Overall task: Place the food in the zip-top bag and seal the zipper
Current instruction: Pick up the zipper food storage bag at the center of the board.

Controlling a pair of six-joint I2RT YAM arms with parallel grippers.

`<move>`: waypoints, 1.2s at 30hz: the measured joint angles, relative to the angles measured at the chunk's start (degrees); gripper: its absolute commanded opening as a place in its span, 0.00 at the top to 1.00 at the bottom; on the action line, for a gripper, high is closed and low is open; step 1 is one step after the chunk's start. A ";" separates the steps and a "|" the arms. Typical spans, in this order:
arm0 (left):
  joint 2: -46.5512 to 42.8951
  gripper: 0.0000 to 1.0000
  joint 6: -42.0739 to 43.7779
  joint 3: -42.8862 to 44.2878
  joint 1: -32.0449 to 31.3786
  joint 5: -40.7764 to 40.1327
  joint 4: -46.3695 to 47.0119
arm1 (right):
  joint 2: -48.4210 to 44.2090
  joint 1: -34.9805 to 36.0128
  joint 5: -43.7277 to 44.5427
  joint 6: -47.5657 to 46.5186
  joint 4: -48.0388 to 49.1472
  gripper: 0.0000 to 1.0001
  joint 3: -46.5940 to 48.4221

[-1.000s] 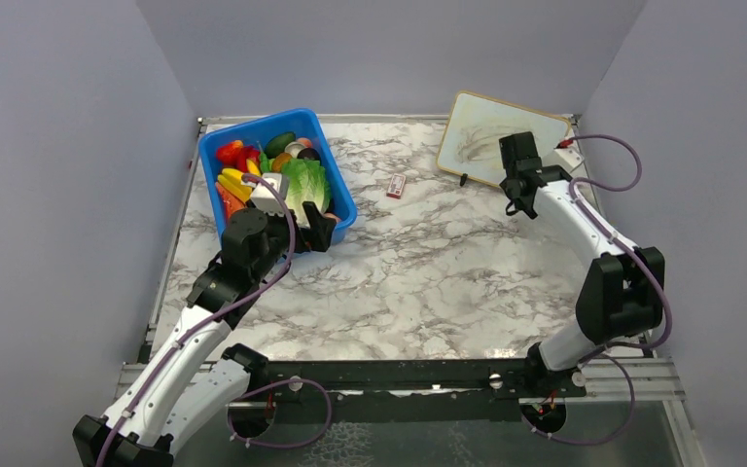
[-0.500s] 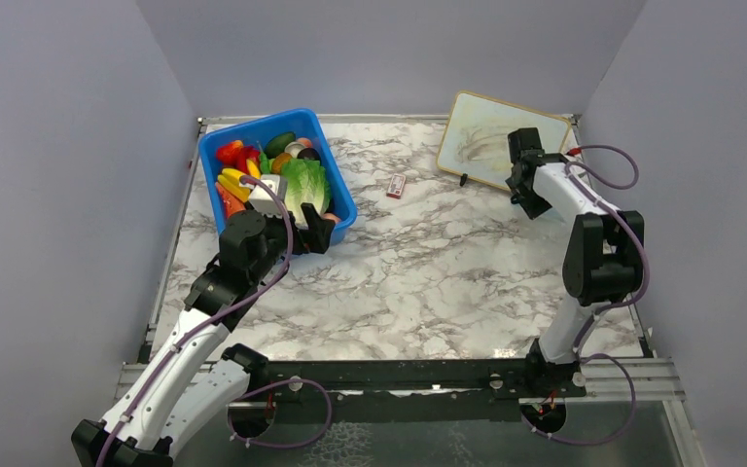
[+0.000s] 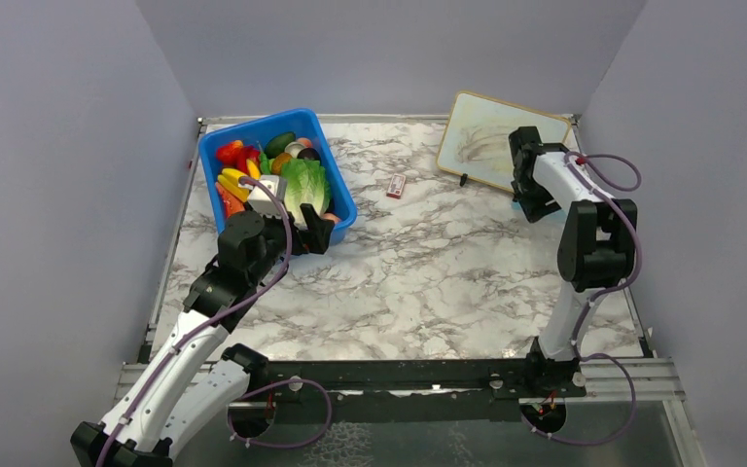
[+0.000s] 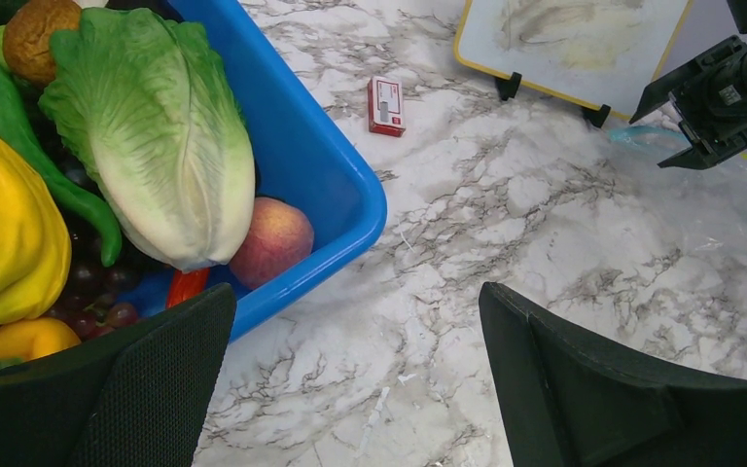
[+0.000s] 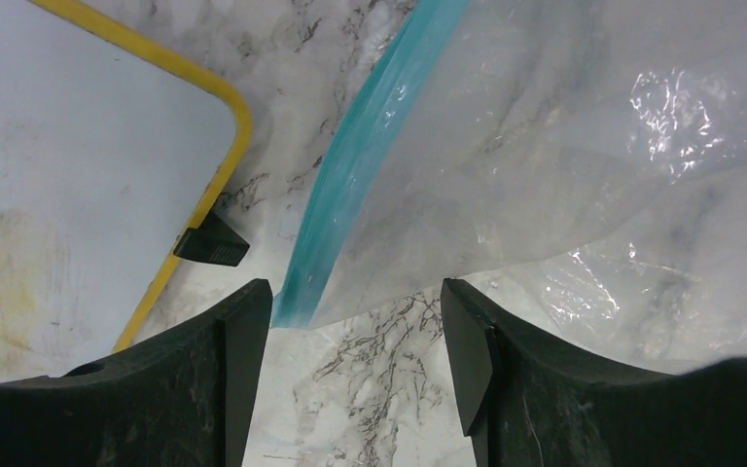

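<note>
The food lies in the blue bin [image 3: 342, 199]: a green lettuce [image 3: 303, 185] [image 4: 151, 126], a peach [image 4: 272, 238], yellow, red and dark pieces. My left gripper [image 3: 316, 232] [image 4: 355, 302] is open and empty, just outside the bin's near right corner. The clear zip-top bag [image 5: 564, 146] lies flat at the far right, also in the left wrist view [image 4: 729, 224]. Its light-blue zipper [image 5: 370, 146] runs toward my right gripper [image 5: 355, 302]. That gripper [image 3: 533, 202] is open, low over the table. The bag's corner lies just beyond its fingertips.
A yellow-framed whiteboard [image 3: 496, 136] [image 5: 58, 146] stands on black feet at the back right, close to the bag. A small red-and-white box [image 3: 396, 186] [image 4: 385, 104] lies on the marble between bin and board. Grey walls close in three sides.
The right arm has folded back toward the far right corner, its elbow drawn up behind the gripper, which came down toward the table. The left arm has barely moved.
</note>
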 measured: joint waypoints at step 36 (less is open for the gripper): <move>-0.66 0.00 0.68 0.00 0.00 0.22 -0.02 | -17.57 -0.35 -8.52 -10.84 16.35 0.99 -22.36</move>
